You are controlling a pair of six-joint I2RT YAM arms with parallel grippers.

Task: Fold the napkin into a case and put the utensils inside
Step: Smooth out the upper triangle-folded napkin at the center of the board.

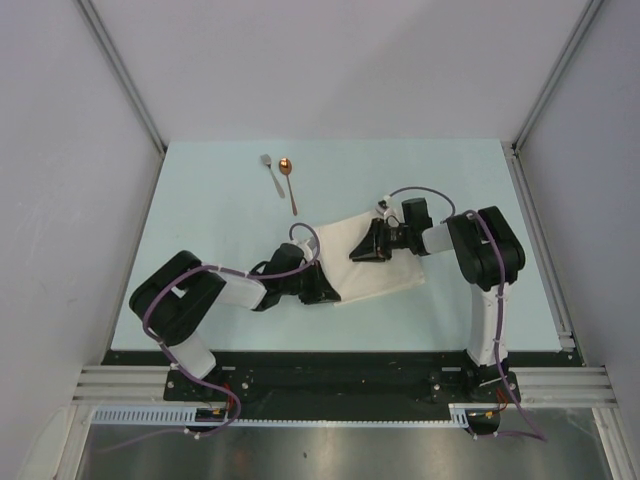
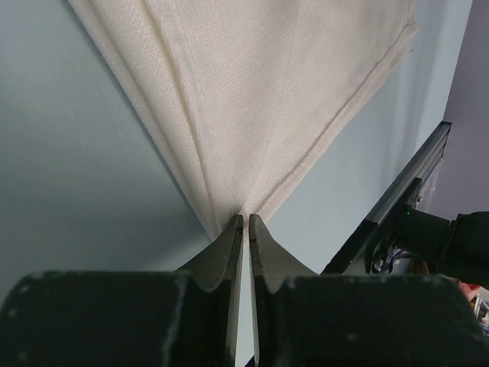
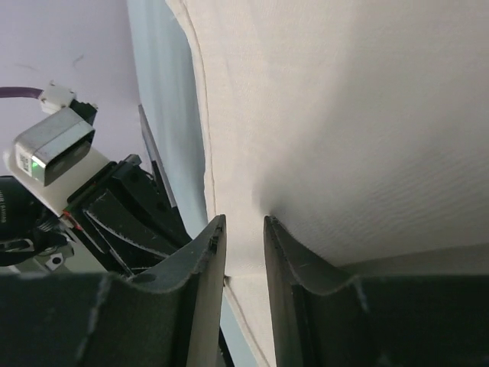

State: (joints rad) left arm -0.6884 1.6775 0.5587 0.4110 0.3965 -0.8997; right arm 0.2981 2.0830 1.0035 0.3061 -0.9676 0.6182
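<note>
From above, the napkin [image 1: 390,270] is partly covered by the left gripper [image 1: 330,292] and the right gripper [image 1: 356,252]; in both wrist views it is cut off at the top edge.

Left arm [image 1: 235,292] and right arm [image 1: 485,320] wear white shells with bulky black joints; purple cables [image 1: 420,192] loop along both (thin); the left gripper [image 2: 245,222] has dark wedge-shaped fingers [image 2: 221,260]; a grey box [image 3: 53,149] sits on one wrist, seemingly green-lit.
</note>
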